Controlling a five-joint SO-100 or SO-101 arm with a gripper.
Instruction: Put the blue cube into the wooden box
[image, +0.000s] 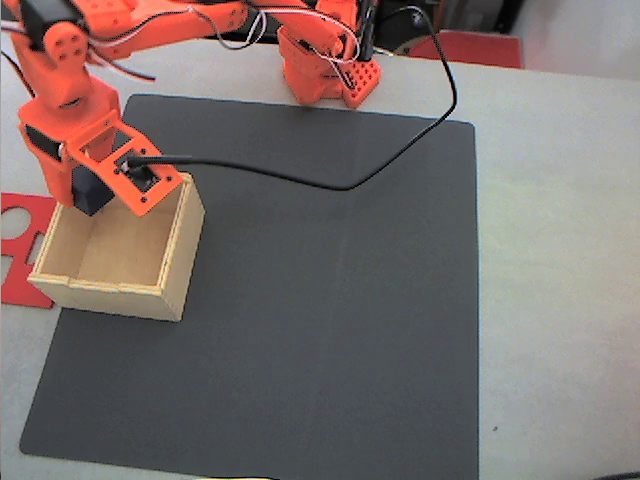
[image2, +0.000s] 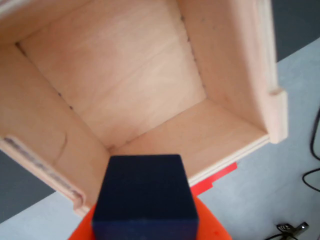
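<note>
The wooden box (image: 175, 262) stands open-topped on the left part of the black mat, with a bare pale floor inside. My orange gripper (image: 97, 193) hangs over the box's back left corner, shut on the blue cube (image: 90, 190). In the wrist view the blue cube (image2: 145, 200) sits at the bottom centre, held against an orange finger (image2: 212, 231). It is above the box's near corner, with the box floor (image2: 125, 75) spread out beyond it.
A black mat (image: 330, 330) covers most of the grey table. A flat red plastic piece (image: 18, 245) lies left of the box. A black cable (image: 330, 185) loops from the gripper across the mat to the arm's base (image: 325, 65). A red item (image: 480, 45) lies at the back.
</note>
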